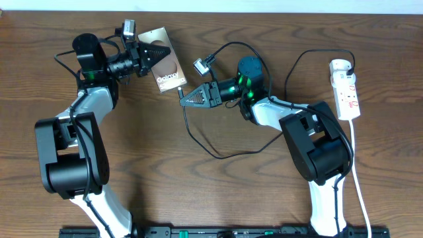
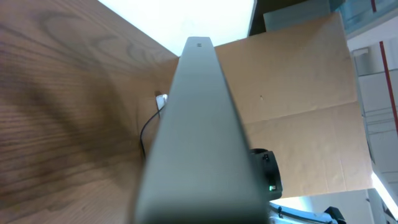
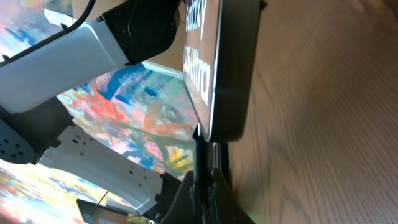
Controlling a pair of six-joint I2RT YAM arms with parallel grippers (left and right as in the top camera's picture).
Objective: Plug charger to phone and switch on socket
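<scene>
Overhead view: left pincer [image 1: 147, 55] at upper left of frame, clamped across the phone [image 1: 166, 67], which it holds lifted at an angle, lettering up. Right pincer [image 1: 187, 99], just left of centre, is pinched narrow on the tip end of the charger [image 1: 218, 156]. That tip sits at the phone's lower edge. The black cable loops down across the counter [image 1: 218, 198] and back up toward the socket [image 1: 346, 92] at upper right. Socket lies flat and untouched, close beside the right arm's elbow.

Left wrist view: only the phone's grey side edge [image 2: 199, 143] shows, running up the middle. The grip itself is out of frame.

Right wrist view: connector [image 3: 200, 171] is off to one side of the phone's end [image 3: 230, 68], not in line with its middle. Too dark to say whether it is touching.

Judgement: still lining up, not yet inserted. Switch step not yet begun.

Risks:
- Tip slightly off-axis to the port, so a push would scrape the rim or bend the connector.
- Phone held in the air by one clamp only. Insertion force could pivot or slide it in the grip.
- Thin tip may rotate between the right fingers under load.
- Slack loop on the counter could snag the right arm when it swings to the socket and drag the plug back out.
</scene>
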